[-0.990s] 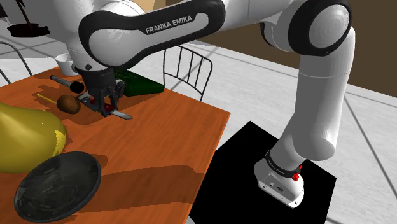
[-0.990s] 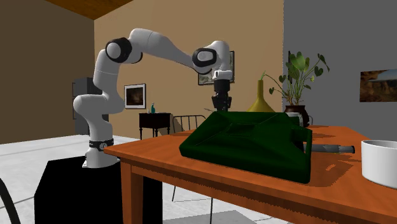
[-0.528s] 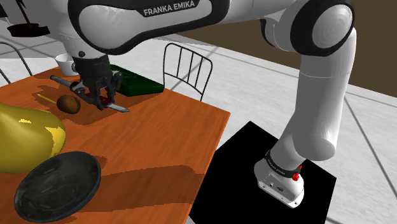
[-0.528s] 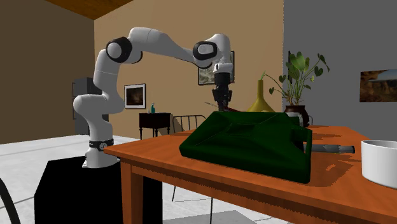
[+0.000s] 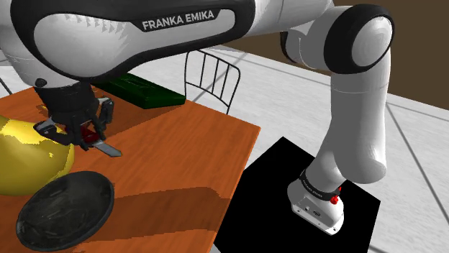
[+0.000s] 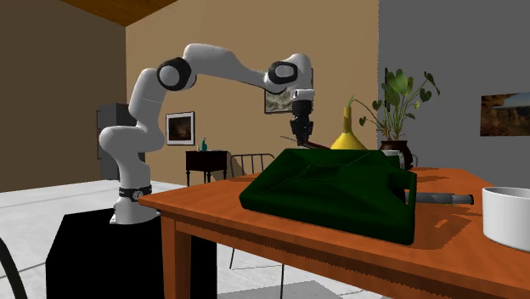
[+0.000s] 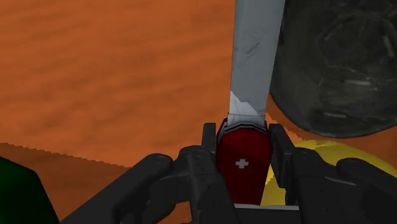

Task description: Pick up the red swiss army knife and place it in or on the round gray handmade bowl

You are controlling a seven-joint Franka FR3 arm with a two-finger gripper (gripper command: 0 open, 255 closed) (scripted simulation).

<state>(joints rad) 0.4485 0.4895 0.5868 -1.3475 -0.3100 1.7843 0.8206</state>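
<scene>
The red swiss army knife [image 7: 242,162], white cross on its handle and a grey blade sticking out, is clasped between my black fingers. In the shoulder view my gripper [image 5: 80,135] is shut on the knife [image 5: 92,138] and hangs above the orange table, just up and right of the round dark grey bowl [image 5: 66,209] at the table's near corner. The wrist view shows the bowl [image 7: 343,63] beside the blade. From the second exterior view the gripper [image 6: 301,134] is high over the table, behind the green case.
A yellow vase [image 5: 29,154] stands close to the gripper, on the shoulder view's left. A dark green case [image 5: 140,88] lies at the table's far side, with a wire chair [image 5: 211,77] behind it. A white cup [image 6: 508,216] sits near the second exterior view's right edge.
The arm has carried the knife off the table and toward the shoulder view's lower left, from beside the brown object to a spot near the vase and bowl.
</scene>
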